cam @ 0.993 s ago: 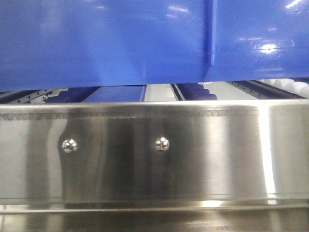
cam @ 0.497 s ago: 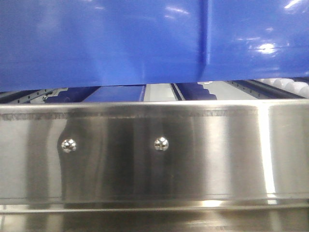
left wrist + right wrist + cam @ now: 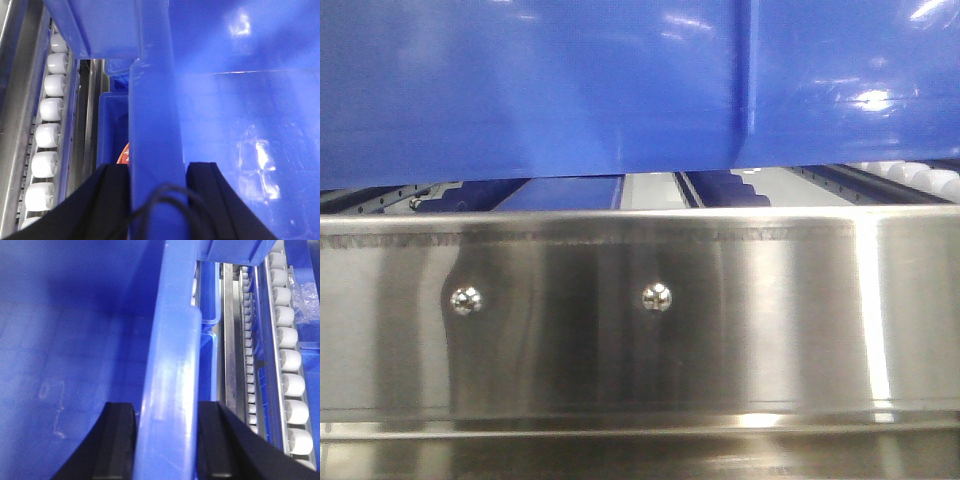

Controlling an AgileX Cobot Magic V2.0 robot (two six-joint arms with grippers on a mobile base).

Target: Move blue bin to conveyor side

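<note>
The blue bin (image 3: pixel 570 90) is gripped by its thick rim on two opposite walls. The left gripper (image 3: pixel 157 200) is clamped across one, the right gripper (image 3: pixel 167 445) across the other. From the front, its lower edge is seen above a steel rail (image 3: pixel 640 330) with two screws. White rollers (image 3: pixel 47 135) are lined up alongside.

**Front view:** a low, level camera close against the stainless-steel rail (image 3: pixel 640 320), facing the wall of the blue bin (image 3: pixel 570 90). **Left wrist view:** looks steeply down along the bin rim, which the left end effector (image 3: pixel 157 172) straddles, with white rollers (image 3: pixel 50 135) at left. **Right wrist view:** mirrored, from the right end effector (image 3: pixel 167 410), with rollers at right. All three views share the bin.
</note>
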